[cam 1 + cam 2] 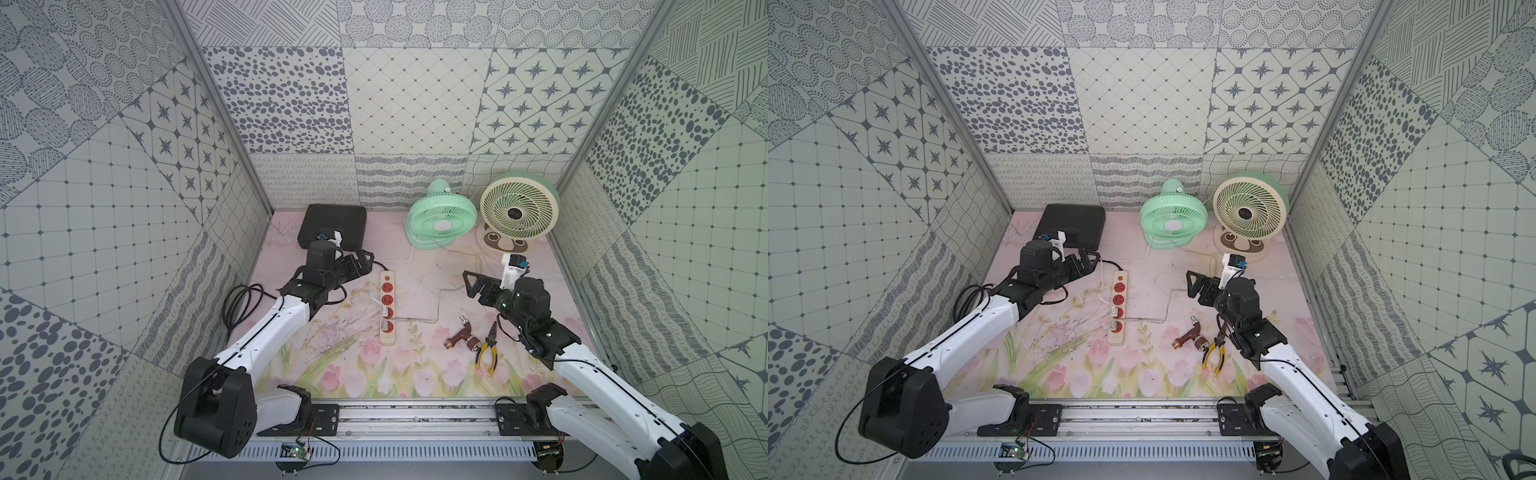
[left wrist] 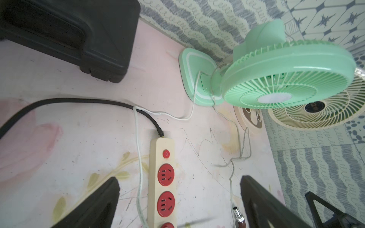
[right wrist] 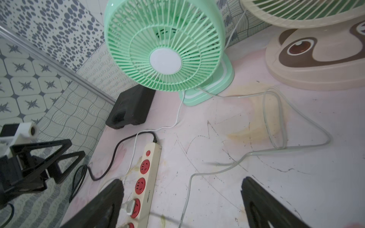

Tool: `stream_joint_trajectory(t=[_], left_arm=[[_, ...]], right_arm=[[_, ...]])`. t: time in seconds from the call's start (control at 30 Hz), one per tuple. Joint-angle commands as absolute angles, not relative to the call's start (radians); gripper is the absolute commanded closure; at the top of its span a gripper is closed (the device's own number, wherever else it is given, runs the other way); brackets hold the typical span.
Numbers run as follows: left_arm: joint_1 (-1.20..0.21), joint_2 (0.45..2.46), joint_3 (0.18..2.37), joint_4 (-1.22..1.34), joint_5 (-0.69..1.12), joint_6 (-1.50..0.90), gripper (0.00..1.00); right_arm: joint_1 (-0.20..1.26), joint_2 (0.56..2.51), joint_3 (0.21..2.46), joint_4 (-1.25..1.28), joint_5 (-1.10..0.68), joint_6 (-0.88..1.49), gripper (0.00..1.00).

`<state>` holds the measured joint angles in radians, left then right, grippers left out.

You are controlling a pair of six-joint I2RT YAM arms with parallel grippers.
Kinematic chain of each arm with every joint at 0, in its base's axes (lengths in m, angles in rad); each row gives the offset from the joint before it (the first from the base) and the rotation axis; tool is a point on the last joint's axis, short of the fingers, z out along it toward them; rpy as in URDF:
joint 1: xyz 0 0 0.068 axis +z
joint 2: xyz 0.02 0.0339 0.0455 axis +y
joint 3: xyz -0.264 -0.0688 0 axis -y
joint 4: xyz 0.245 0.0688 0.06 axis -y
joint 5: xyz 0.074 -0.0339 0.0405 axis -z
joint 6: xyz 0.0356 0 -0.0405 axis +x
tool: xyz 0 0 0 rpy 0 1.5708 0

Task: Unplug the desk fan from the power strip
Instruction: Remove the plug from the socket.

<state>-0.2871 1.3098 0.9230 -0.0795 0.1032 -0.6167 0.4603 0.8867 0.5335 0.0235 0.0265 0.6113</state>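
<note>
Grippers both gape empty, power strip [image 1: 387,307] between left gripper [image 1: 368,262] and right gripper [image 1: 467,284]; two neighbouring plugs [image 3: 128,207] could invite pulling the wrong one.

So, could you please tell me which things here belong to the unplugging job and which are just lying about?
Job: power strip, green fan, cream fan, white plug.
Lying about: black case, pliers, brass tap.
</note>
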Motion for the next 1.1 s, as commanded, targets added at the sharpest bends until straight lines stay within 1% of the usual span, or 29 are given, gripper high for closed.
stream_joint_trajectory(t=[0.0, 0.17, 0.3, 0.43, 0.67, 1.0, 1.07], left_arm=[[-0.410, 1.430, 1.093, -0.339, 0.053, -0.614, 0.01], [-0.492, 1.618, 1.292, -0.512, 0.008, -0.625, 0.01], [-0.531, 1.761, 1.418, -0.635, -0.062, -0.634, 0.01], [-0.541, 1.873, 1.512, -0.736, -0.133, -0.665, 0.01], [-0.541, 2.013, 1.621, -0.828, -0.172, -0.677, 0.01], [-0.538, 2.138, 1.695, -0.876, -0.204, -0.674, 0.08], [-0.533, 2.154, 1.699, -0.882, -0.205, -0.677, 0.12]], right_arm=[[0.539, 0.917, 0.587, -0.027, 0.127, 0.539, 0.03], [0.624, 0.992, 0.607, -0.013, 0.173, 0.497, 0.03], [0.634, 1.031, 0.608, 0.002, 0.175, 0.494, 0.03], [0.634, 1.042, 0.598, 0.021, 0.180, 0.491, 0.03], [0.634, 1.048, 0.577, 0.046, 0.183, 0.481, 0.03], [0.634, 1.047, 0.566, 0.051, 0.169, 0.485, 0.03], [0.634, 1.048, 0.566, 0.051, 0.167, 0.486, 0.03]])
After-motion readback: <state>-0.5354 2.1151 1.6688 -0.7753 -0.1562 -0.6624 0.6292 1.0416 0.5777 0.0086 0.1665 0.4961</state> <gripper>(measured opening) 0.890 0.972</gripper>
